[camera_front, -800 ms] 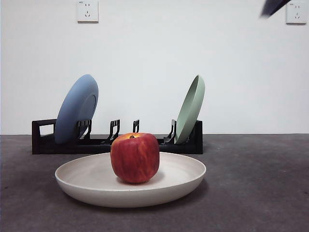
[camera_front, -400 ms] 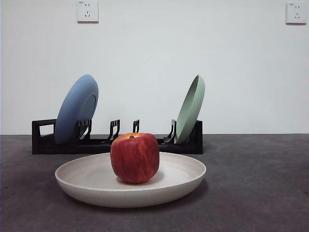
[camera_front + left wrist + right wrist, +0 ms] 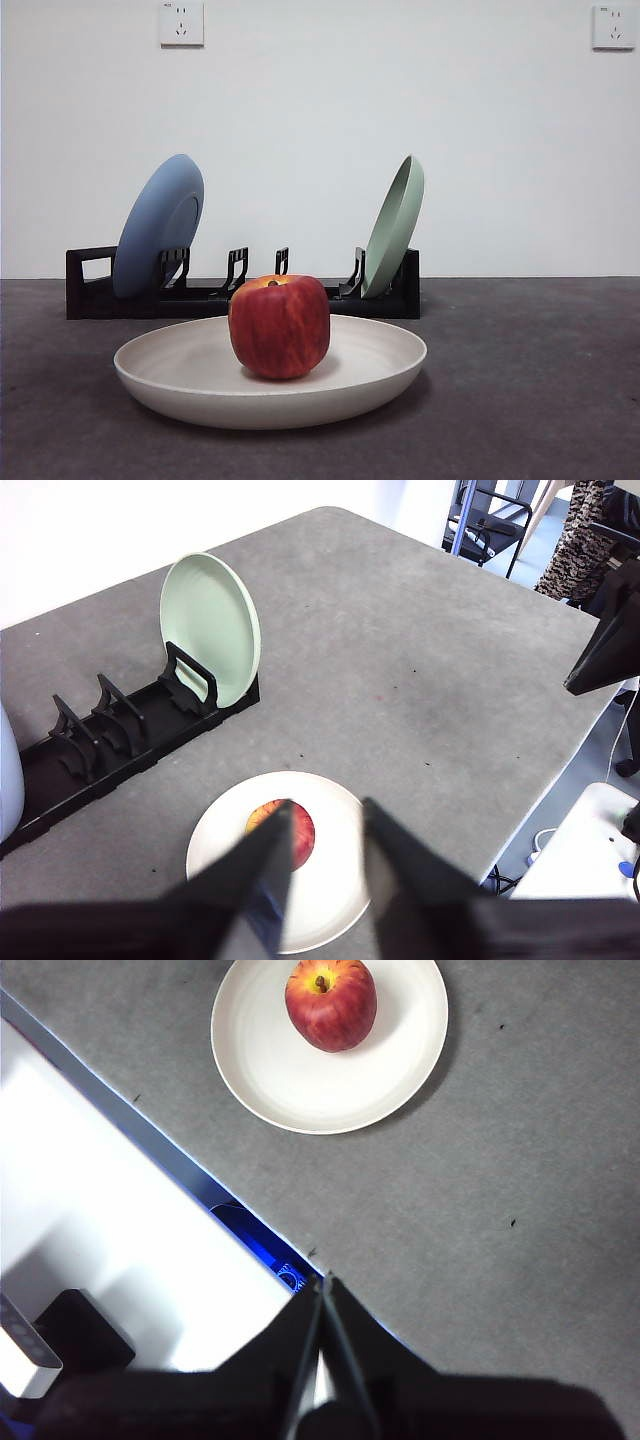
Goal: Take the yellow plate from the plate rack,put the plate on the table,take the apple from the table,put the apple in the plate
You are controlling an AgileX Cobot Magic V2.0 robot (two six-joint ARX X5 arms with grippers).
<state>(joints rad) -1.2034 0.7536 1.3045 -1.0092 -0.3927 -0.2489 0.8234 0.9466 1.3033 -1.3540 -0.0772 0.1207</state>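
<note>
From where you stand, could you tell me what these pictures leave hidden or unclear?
- Left wrist view: the left gripper covers part of the apple.
- Front view: the apple hides the yellow plate centre; both grippers are out of frame.
- Left wrist view: the blue plate is cut by the edge.

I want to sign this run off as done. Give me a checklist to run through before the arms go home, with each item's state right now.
1. Yellow plate out of the plate rack and flat on the table: ok.
2. Apple inside the plate, upright with the stem dip on top: ok.
3. Left pincer clear of the apple: ok, closing, raised above the plate, holding nothing.
4. Right pincer clear of the plate: ok, shut, empty, back near the table's edge.
5. Blue plate and pale green plate upright in the rack: ok.
6. Apple settled, not rolling: cannot tell from a single moment.
</note>
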